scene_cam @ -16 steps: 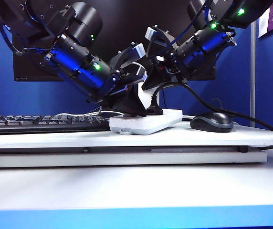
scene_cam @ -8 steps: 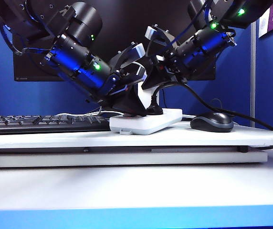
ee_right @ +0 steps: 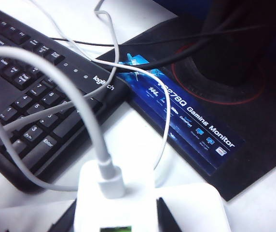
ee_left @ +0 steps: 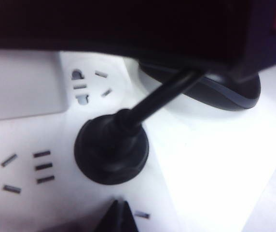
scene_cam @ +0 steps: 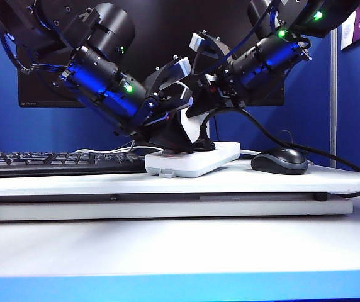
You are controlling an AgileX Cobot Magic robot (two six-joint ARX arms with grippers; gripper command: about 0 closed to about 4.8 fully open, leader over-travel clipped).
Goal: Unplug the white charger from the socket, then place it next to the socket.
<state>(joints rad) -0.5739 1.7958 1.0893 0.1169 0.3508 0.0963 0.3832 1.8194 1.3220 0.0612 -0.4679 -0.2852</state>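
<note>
Right wrist view: the right claw [ee_right: 116, 221] is closed on the white charger [ee_right: 111, 203], with a dark finger against each of two opposite sides of the block. The thin white cable [ee_right: 80, 106] leaves the charger's outer end and loops over the keyboard [ee_right: 27, 96].

Exterior view:
- The charger [scene_cam: 194, 129] stands upright on the power strip [scene_cam: 192, 162], between the two claws. It appears to be still plugged in; the pins are hidden.
- The charger's long axis runs 6 to 12 o'clock, square to the top face of the strip.
- The right arm comes down from 2 o'clock. The left arm comes down from 10 o'clock.
- The left claw [scene_cam: 170, 139] bears on the top of the strip, at 9 o'clock from the charger. Its jaws are closed.

Left wrist view: one dark fingertip [ee_left: 118, 217] rests on the strip just beside the black plug [ee_left: 111, 152].

Judgement:
- The right arm has the charger, so the pull falls to it. The pull should run straight toward 12 o'clock, along the long axis, while the left claw pins the strip down.
- A slanted pull may bind the pins or lift the strip.
- The mouse [scene_cam: 279, 161] lies at 3 o'clock from the strip and the keyboard at 9 o'clock. The bare board at 6 o'clock suits the set-down.
</note>
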